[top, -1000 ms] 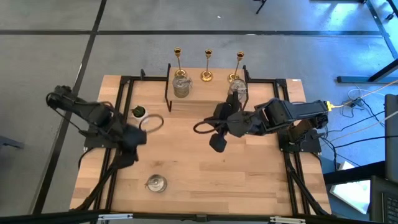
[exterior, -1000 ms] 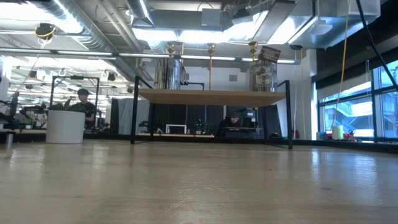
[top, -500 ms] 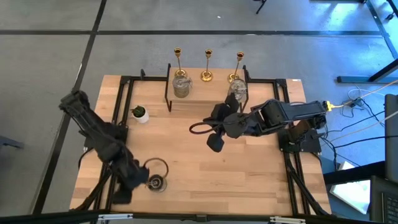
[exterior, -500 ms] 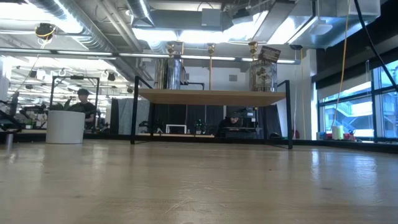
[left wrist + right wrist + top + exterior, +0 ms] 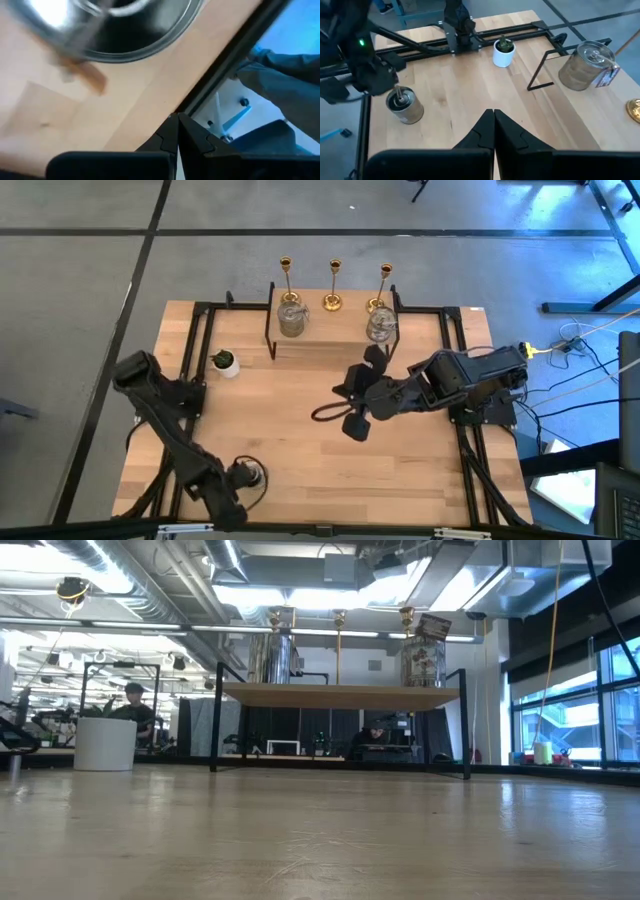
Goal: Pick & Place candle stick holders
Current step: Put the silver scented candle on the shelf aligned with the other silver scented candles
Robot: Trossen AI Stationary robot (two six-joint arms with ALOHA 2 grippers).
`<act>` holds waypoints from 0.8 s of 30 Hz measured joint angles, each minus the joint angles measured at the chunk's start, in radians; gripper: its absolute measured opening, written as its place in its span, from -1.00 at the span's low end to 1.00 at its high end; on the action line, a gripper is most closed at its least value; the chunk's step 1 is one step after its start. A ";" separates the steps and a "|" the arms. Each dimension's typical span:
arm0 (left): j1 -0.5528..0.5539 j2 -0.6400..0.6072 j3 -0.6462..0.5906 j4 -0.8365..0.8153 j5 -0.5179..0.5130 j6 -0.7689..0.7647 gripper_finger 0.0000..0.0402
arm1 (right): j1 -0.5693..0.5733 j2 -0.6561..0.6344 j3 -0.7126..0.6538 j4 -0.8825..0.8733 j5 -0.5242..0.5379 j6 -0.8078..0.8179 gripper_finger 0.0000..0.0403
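Observation:
Three gold candle stick holders (image 5: 333, 285) and two silvery-glass ones (image 5: 291, 319) stand on a raised shelf (image 5: 340, 695) at the table's far edge. A third silvery holder (image 5: 253, 473) stands upright on its base on the table, near the near left corner. My left gripper (image 5: 238, 477) is shut and points steeply down just left of that holder. In the left wrist view its fingertips (image 5: 177, 121) are over the tabletop near the edge rail, apart from the blurred holder (image 5: 105, 25). My right gripper (image 5: 493, 114) hangs shut above mid-table (image 5: 353, 422), holding nothing.
A small white pot with a green plant (image 5: 225, 363) stands at the left, behind the left arm. Black frame rails (image 5: 195, 340) run along both table sides. A dark cable loop (image 5: 325, 412) hangs by the right arm. Bare wood lies between the two arms.
My left gripper has swung from beside the plant pot toward the table's near edge and down, rolling as it went, and now stands next to the silvery holder on the table. It has stayed shut. The holder has not moved.

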 joint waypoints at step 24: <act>0.195 0.187 0.000 -0.076 -0.287 0.083 -0.99 | 0.137 0.000 0.000 0.002 0.012 -0.003 -1.00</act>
